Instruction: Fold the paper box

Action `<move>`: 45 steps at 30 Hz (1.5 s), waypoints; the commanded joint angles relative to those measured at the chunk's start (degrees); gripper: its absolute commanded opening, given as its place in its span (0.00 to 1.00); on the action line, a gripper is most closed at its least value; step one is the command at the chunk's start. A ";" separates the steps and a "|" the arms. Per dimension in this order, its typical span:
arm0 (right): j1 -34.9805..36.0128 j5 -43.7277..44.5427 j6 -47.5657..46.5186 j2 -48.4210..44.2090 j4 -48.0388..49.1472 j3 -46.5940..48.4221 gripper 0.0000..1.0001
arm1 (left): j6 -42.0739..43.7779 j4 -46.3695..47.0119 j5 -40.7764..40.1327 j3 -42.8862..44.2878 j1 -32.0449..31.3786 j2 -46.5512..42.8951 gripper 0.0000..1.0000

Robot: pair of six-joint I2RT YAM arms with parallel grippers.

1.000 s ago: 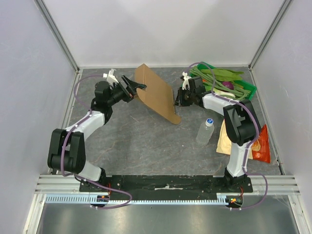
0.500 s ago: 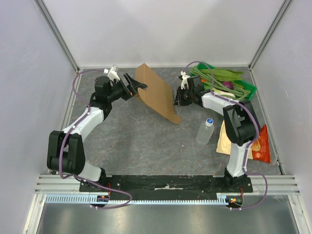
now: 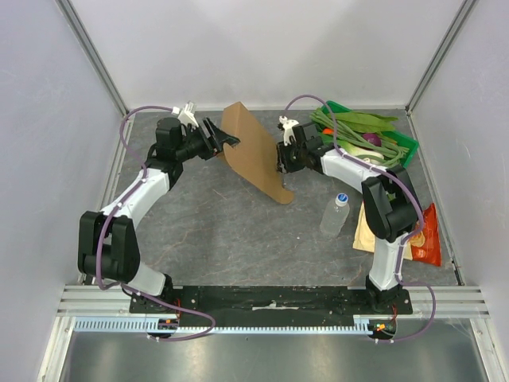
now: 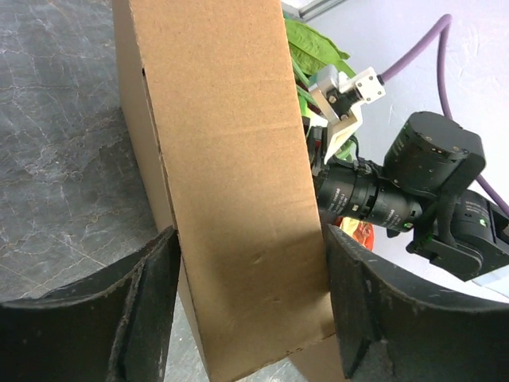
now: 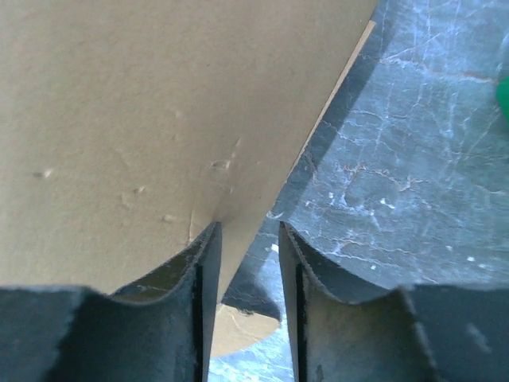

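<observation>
The paper box, a plain brown cardboard blank, stands on edge at the back middle of the table. It leans between the two arms. My left gripper reaches in from the left. In the left wrist view its fingers straddle both long edges of a box panel, and the gripper is closing on it. My right gripper is at the box's right lower edge. In the right wrist view the cardboard touches the left finger, with a gap to the other, so the gripper is open.
A green crate of leafy vegetables sits at the back right. A clear plastic bottle stands right of centre. A tan-and-orange snack bag lies by the right arm's base. Grey walls close in the table on three sides.
The left gripper has begun to close onto the box panel. The right gripper has shifted left and loosened its jaws. The box stands steeper.
</observation>
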 commanded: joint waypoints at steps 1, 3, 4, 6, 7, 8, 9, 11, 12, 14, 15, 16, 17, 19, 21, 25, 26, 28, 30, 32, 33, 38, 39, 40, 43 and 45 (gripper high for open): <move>2.12 1.18 -6.48 -6.18 -0.47 2.25 0.47 | 2.82 -7.03 -2.31 1.60 -0.20 -0.72 0.64; 4.31 1.18 -9.74 -9.25 -0.39 1.38 0.59 | 1.77 -9.57 -3.54 2.22 -0.12 -1.51 0.56; 5.45 2.66 -13.24 -10.31 -0.12 0.85 0.63 | 0.98 -10.55 -4.16 2.31 -0.03 -1.77 0.43; 10.19 4.07 -17.04 -14.17 1.10 -2.20 0.77 | -1.56 -12.40 -4.25 1.96 0.94 -2.30 0.35; 12.13 5.99 -18.88 -15.58 3.63 -3.79 0.81 | -2.53 -12.93 -3.56 1.87 1.72 -2.47 0.31; 15.63 9.67 -21.60 -18.38 5.14 -5.46 0.86 | -3.50 -13.37 -2.94 1.70 2.08 -2.56 0.30; 17.40 11.27 -22.93 -19.54 8.20 -8.79 0.93 | -5.33 -13.46 -2.50 1.52 2.43 -3.00 0.29; 21.35 17.05 -25.56 -22.26 10.59 -12.31 0.98 | -8.41 -14.07 -0.65 0.99 3.40 -3.53 0.29; 22.59 18.48 -26.54 -22.88 12.08 -13.12 0.98 | -9.47 -14.77 -0.21 0.82 3.84 -4.23 0.27; 25.92 22.16 -29.34 -24.02 12.10 -14.26 0.98 | -12.89 -16.96 0.84 0.81 5.15 -4.85 0.22; 26.99 22.71 -29.79 -24.38 13.66 -14.53 0.98 | -14.48 -19.06 0.76 0.55 5.59 -5.28 0.19; 27.87 23.50 -30.15 -24.73 14.29 -14.71 0.98 | -16.23 -19.87 1.80 0.20 6.73 -6.16 0.10; 29.62 25.16 -30.32 -25.17 15.16 -15.32 0.98 | -19.90 -19.96 2.77 -1.11 7.26 -6.52 0.08; 30.86 30.26 -31.81 -25.09 15.87 -15.15 0.98 | -23.62 -19.00 7.23 -2.61 9.10 -7.31 0.02; 31.65 32.54 -33.57 -24.65 16.57 -14.97 0.98 | -27.58 -17.68 10.41 -4.54 9.99 -7.83 0.02; 31.83 33.71 -37.51 -23.59 16.75 -13.83 0.98 | -30.92 -16.80 14.02 -6.56 11.05 -10.03 0.02; 31.75 32.66 -38.49 -23.68 17.10 -14.09 0.98 | -32.58 -16.89 14.29 -7.61 11.05 -11.25 0.02; 31.74 29.85 -41.90 -23.24 17.28 -14.09 0.98 | -35.05 -15.84 15.43 -9.02 11.05 -12.49 0.02; 31.83 29.92 -44.02 -22.10 18.24 -14.18 0.98 | -39.00 -12.50 17.01 -10.87 11.05 -13.63 0.02; 31.83 30.01 -46.31 -20.35 17.90 -13.14 0.98 | -41.46 -10.74 19.65 -11.92 12.72 -14.08 0.02; 31.83 30.27 -46.58 -19.82 17.03 -12.61 0.98 | -41.82 -10.82 20.35 -12.10 12.80 -14.51 0.02; 33.58 34.91 -47.20 -19.02 16.93 -11.81 0.96 | -44.98 -9.95 21.76 -15.78 14.56 -16.89 0.02; 34.03 36.58 -47.98 -18.93 17.63 -11.81 0.92 | -45.95 -8.46 22.29 -16.67 14.82 -17.06 0.02; 34.38 38.17 -48.51 -18.93 18.15 -11.98 0.90 | -47.00 -6.10 23.34 -17.46 14.83 -17.24 0.02; 35.87 41.96 -49.66 -18.41 17.90 -11.55 0.73 | -51.75 0.23 24.66 -21.50 15.09 -18.20 0.02; 36.14 42.05 -49.75 -18.93 17.46 -11.90 0.64 | -54.83 3.93 24.75 -24.75 15.18 -18.73 0.04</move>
